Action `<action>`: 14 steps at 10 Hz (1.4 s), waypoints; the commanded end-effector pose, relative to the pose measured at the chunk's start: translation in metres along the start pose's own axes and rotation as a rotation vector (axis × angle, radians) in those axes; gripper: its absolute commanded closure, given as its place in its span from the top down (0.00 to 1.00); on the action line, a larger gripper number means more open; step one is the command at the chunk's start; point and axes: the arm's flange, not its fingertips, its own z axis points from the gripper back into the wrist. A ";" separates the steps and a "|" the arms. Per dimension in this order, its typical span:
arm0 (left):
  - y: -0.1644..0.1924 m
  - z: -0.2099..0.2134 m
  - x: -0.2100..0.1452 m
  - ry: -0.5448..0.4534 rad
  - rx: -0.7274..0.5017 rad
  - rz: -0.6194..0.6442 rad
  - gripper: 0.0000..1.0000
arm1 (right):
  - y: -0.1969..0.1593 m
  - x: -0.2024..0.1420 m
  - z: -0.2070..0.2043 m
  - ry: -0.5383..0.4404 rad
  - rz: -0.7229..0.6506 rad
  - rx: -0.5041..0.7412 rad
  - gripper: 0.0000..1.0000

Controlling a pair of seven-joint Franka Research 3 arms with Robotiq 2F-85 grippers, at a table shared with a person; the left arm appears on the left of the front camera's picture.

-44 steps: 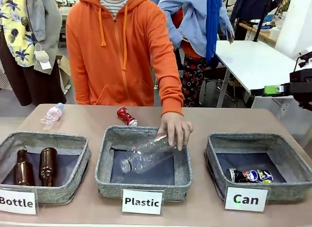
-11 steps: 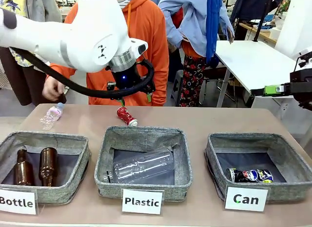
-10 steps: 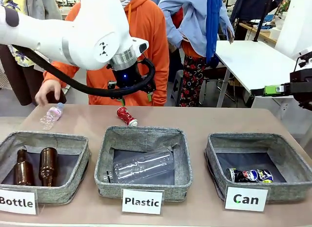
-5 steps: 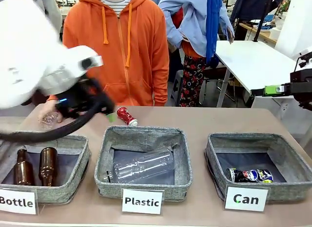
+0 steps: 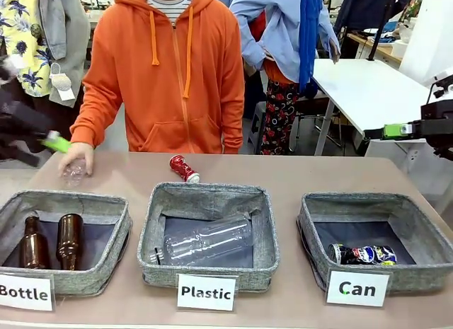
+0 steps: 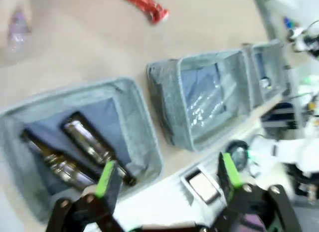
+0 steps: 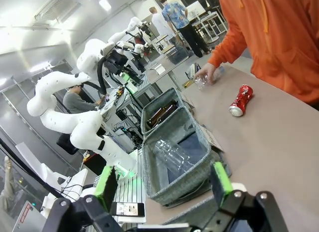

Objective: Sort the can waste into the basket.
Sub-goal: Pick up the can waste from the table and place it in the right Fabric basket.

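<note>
A crushed red can (image 5: 184,168) lies on the table behind the middle basket, also seen as the red can (image 6: 147,5) and the red can (image 7: 240,100). A dark printed can (image 5: 364,255) lies inside the grey Can basket (image 5: 311,247) at the right, marked by a white card (image 5: 357,288). My left gripper (image 5: 44,140) is blurred at the far left edge, above the table. In the left wrist view this gripper (image 6: 167,176) is open and empty over the Bottle basket (image 6: 144,157). My right gripper (image 5: 398,131) hovers off the table's right side; the right gripper (image 7: 163,182) is open and empty.
A person in an orange hoodie stands at the far side with a hand (image 5: 74,158) on a small clear bottle (image 5: 73,173). The Plastic basket (image 5: 212,194) holds a clear bottle (image 5: 205,240). The Bottle basket (image 5: 64,198) holds two brown bottles (image 5: 69,240).
My left arm has swung from above the table's middle to the far left edge. The person's hand has come down onto the small clear bottle. The cans have not moved.
</note>
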 end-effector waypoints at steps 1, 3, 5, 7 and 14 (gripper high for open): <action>0.036 0.046 0.002 0.001 -0.134 0.083 1.00 | 0.003 0.000 0.000 0.005 0.004 -0.010 1.00; 0.049 0.139 -0.042 -0.252 -0.201 0.290 1.00 | 0.003 0.000 0.000 0.005 0.004 -0.010 1.00; 0.041 0.188 -0.117 -0.478 -0.167 0.483 1.00 | 0.003 0.000 0.000 0.005 0.004 -0.010 1.00; 0.056 0.188 -0.147 -0.632 -0.240 0.503 1.00 | 0.003 0.000 0.000 0.005 0.004 -0.010 1.00; 0.038 0.175 -0.105 -0.513 -0.270 0.291 1.00 | 0.003 0.000 0.000 0.005 0.004 -0.010 1.00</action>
